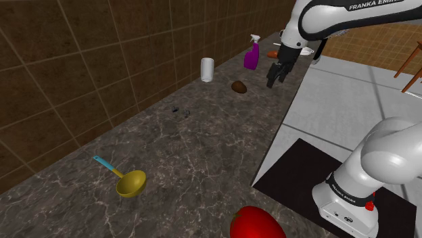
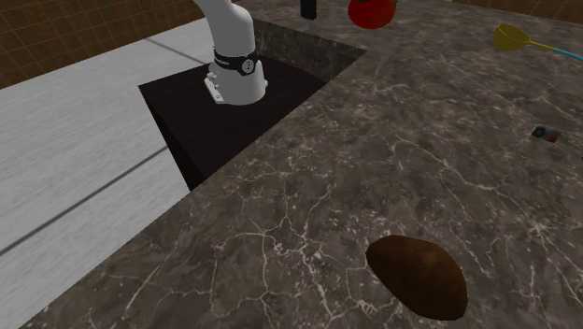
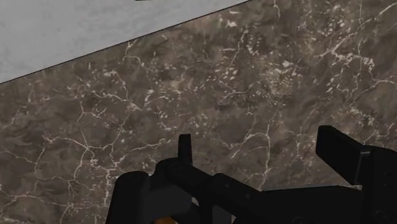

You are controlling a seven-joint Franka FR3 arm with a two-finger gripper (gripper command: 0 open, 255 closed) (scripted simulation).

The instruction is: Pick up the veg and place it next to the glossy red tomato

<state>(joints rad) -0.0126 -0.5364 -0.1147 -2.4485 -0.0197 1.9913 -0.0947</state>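
We are just starting: our open, empty hand [image 1: 274,82] is hovering beside the brown vegetable [image 1: 239,86], well apart from the tomato [image 1: 257,224].

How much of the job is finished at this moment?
Nothing is done yet: the brown veg lies on the counter, far from the red tomato. In hand: the jaws stand open and empty, near the veg in the shoulder view. Left: grasp it, carry it, set it by the tomato.
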